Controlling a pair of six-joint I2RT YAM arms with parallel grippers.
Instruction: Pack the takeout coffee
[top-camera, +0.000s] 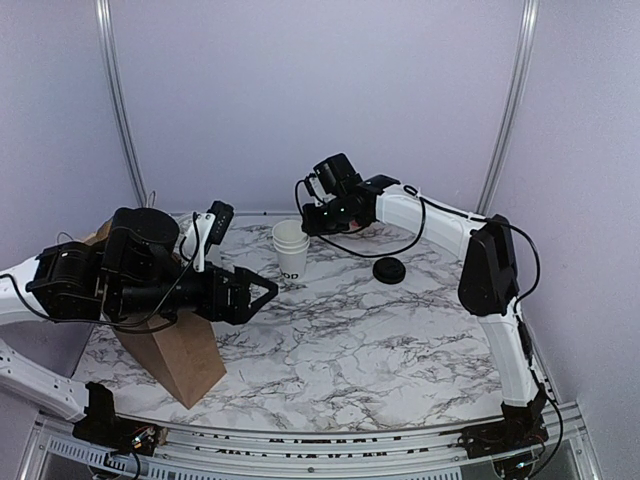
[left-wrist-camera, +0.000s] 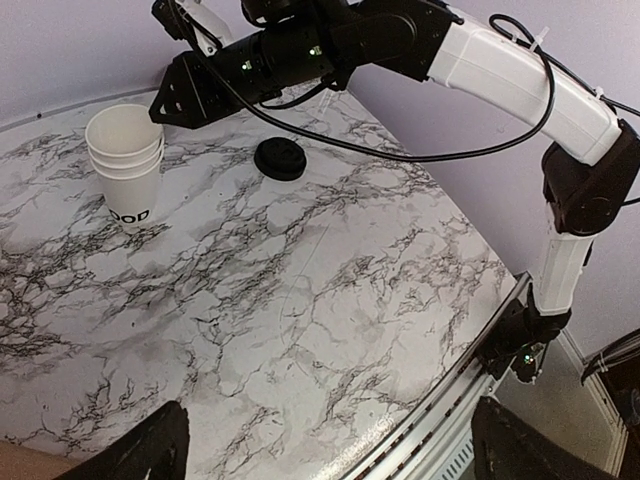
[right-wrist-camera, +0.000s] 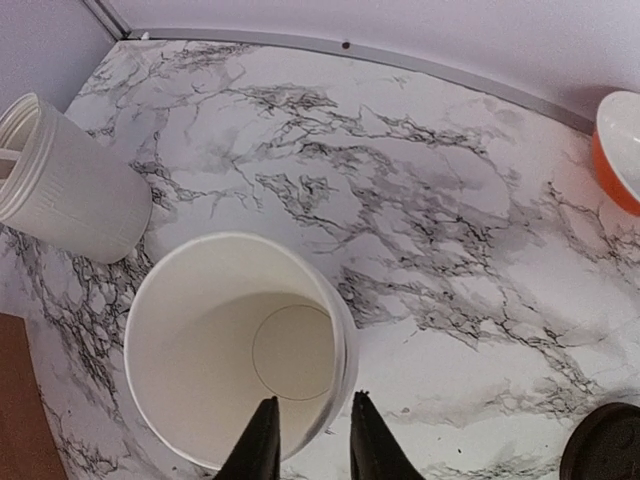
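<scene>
Separating top white tapered paper cup (right-wrist-camera: 200, 340), apparently: right gripper (right-wrist-camera: 312, 420), 2 fingers astride its rim, clamp undeterminable; left gripper (top-camera: 265, 293) spread wide. Next needs firm pinch, straight lift.

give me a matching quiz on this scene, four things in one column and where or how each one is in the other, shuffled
Things
1. stack of paper cups
2. black lid
3. left hand
4. bowl

States
A. wide open, holding nothing
B. orange outside, white inside
C. lying flat on the marble table, apart from the cups
D. a finger of the right hand on each side of its top rim

Pairs: 1-D, 2-C, 3-A, 4-B
</scene>
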